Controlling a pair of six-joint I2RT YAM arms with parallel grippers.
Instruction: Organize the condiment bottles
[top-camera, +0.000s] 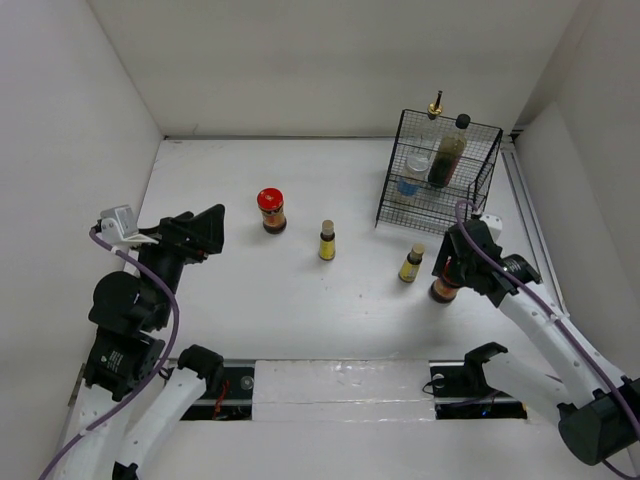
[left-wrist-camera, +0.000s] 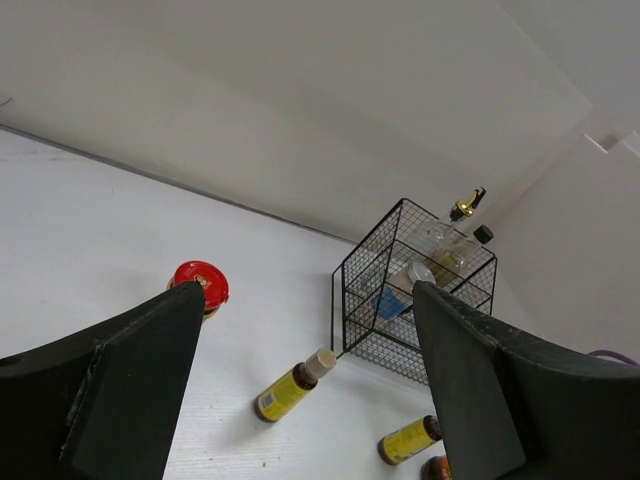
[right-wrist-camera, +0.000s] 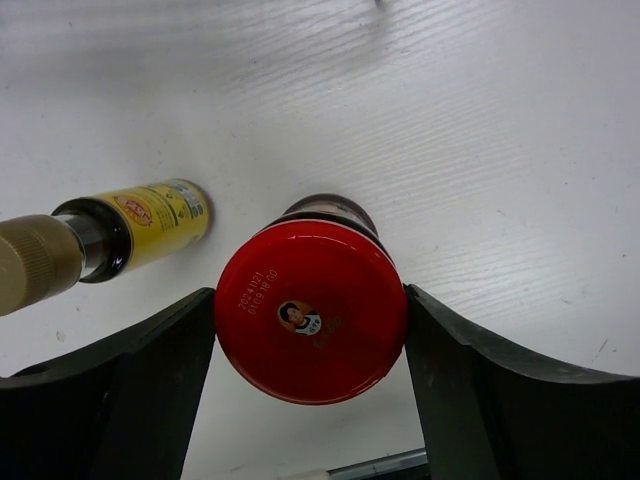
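My right gripper (right-wrist-camera: 310, 325) is shut on a red-lidded jar (right-wrist-camera: 310, 300), its fingers pressed on both sides of the lid; the jar (top-camera: 444, 288) stands on the table in front of the black wire basket (top-camera: 478, 190). A tiny yellow-labelled bottle (right-wrist-camera: 130, 228) stands just left of it (top-camera: 411, 263). A second tiny yellow bottle (top-camera: 327, 240) and the other red-lidded jar (top-camera: 271, 210) stand mid-table. In the basket are the gold-spouted clear bottle (top-camera: 435, 106), the dark black-capped bottle (top-camera: 447, 152) and the white blue-labelled shaker (top-camera: 409, 180). My left gripper (top-camera: 207, 232) is open and empty at the left.
The basket (left-wrist-camera: 362, 300) stands at the back right, near the right wall. White walls close the table at the back and both sides. The left wrist view looks across the table at the red jar (left-wrist-camera: 200, 283) and both yellow bottles (left-wrist-camera: 290, 386).
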